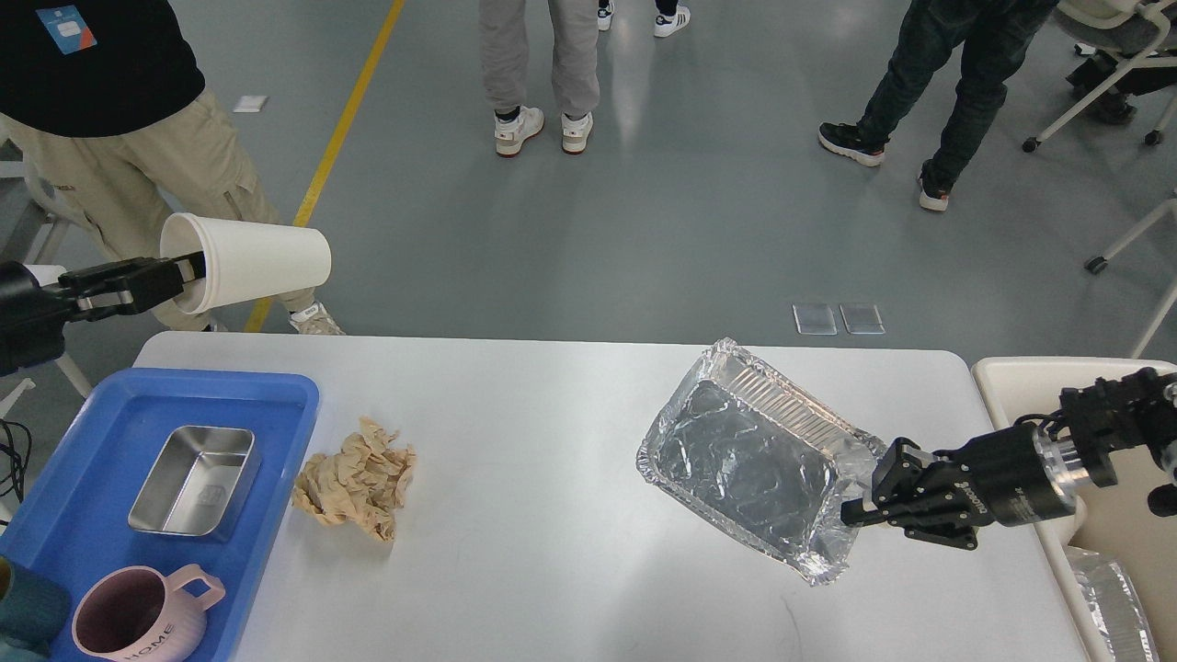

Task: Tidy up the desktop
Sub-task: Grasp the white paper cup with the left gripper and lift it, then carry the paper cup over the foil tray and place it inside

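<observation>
Head view: right gripper clamped on the foil tray by its corner rim — flimsy, crushable; left gripper pinches the paper cup by its rim — light, above the desktop.

I am seeing a plain white surface, a blue tray, a pink mug, a tan crumpled paper, a ridged silver foil pan, a white cup and black tools.

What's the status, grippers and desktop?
Left gripper shut on paper cup, held up off the table's left end. Right gripper shut on foil tray rim. Desktop: crumpled brown paper beside the blue tray.
</observation>
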